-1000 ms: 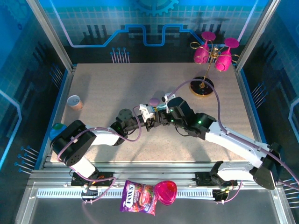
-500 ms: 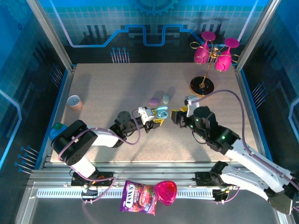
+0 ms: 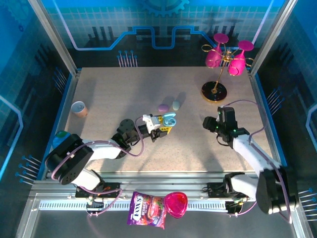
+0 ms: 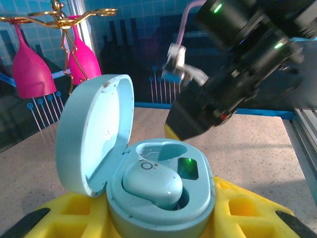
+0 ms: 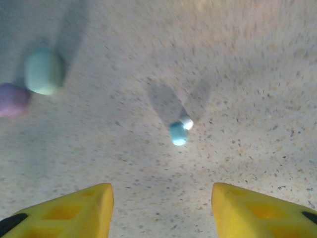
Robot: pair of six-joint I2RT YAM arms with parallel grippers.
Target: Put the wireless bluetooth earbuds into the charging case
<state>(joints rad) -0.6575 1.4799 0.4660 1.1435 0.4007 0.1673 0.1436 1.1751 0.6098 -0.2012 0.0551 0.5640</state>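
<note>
My left gripper (image 3: 163, 127) is shut on an open light blue charging case (image 3: 171, 119), its yellow fingers (image 4: 246, 208) flanking the base. In the left wrist view the case (image 4: 158, 208) has its lid (image 4: 91, 134) up, one light blue earbud (image 4: 151, 184) seated, the slot beside it (image 4: 166, 150) empty, and a green light (image 4: 187, 168) on. My right gripper (image 3: 209, 123) is open and low over the table, right of the case. Beyond its gripper opening (image 5: 161, 208), a tiny light blue earbud (image 5: 178, 133) lies loose.
A purple case (image 3: 163, 107) and a mint-grey case (image 3: 176, 104) lie just behind the held case. A gold rack with pink glasses (image 3: 227, 58) stands back right. A small cup (image 3: 78, 108) sits far left. A candy bag (image 3: 146, 209) lies on the front rail.
My right arm has pulled back to the right, away from the held case, and dropped low. The left gripper kept hold of the case and barely moved.
</note>
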